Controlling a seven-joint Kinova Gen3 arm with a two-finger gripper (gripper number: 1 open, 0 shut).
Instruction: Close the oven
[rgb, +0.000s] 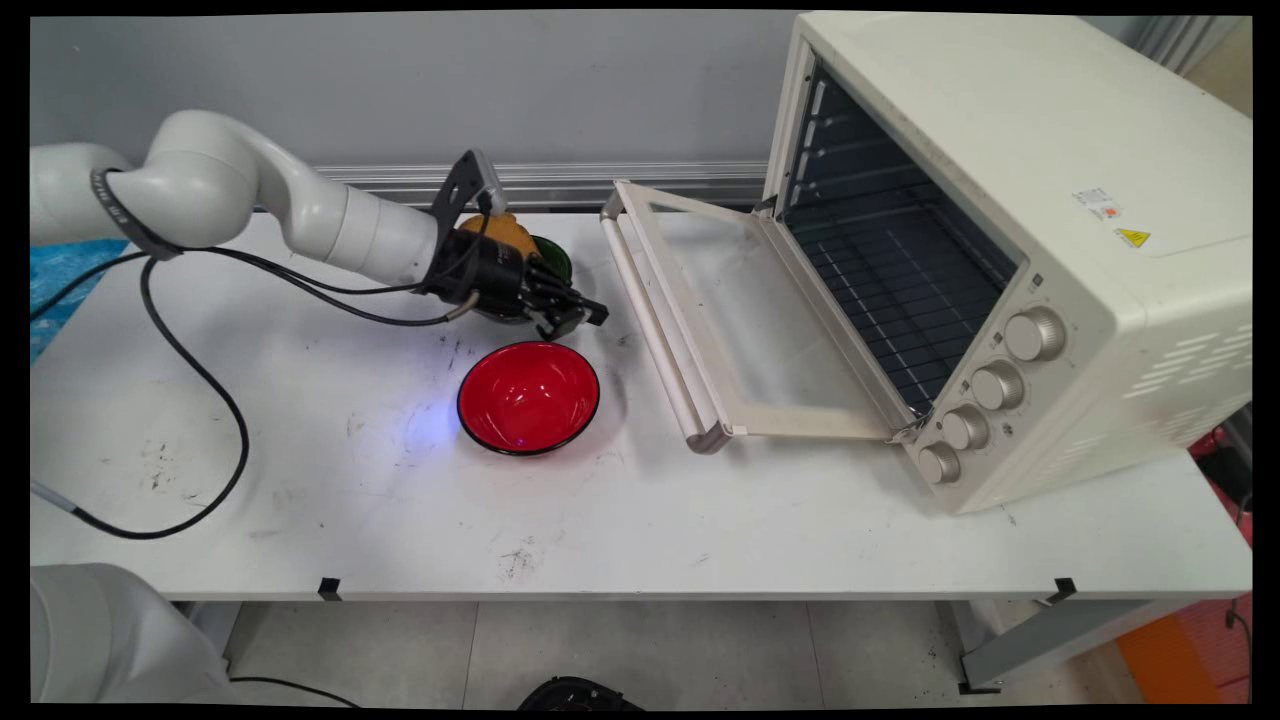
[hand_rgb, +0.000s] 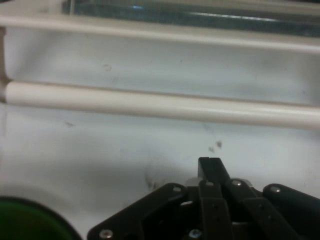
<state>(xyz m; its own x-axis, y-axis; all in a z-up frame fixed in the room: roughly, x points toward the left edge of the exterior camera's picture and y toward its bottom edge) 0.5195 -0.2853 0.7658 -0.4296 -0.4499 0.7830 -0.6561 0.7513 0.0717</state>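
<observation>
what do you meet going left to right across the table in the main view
black cable → gripper above the red bowl → open oven door → toaster oven

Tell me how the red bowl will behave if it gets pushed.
The red bowl looks glossy, so it would probably slide on the smooth table. Its wide, low shape suggests it would not tip easily. It is empty, so likely light.
</observation>
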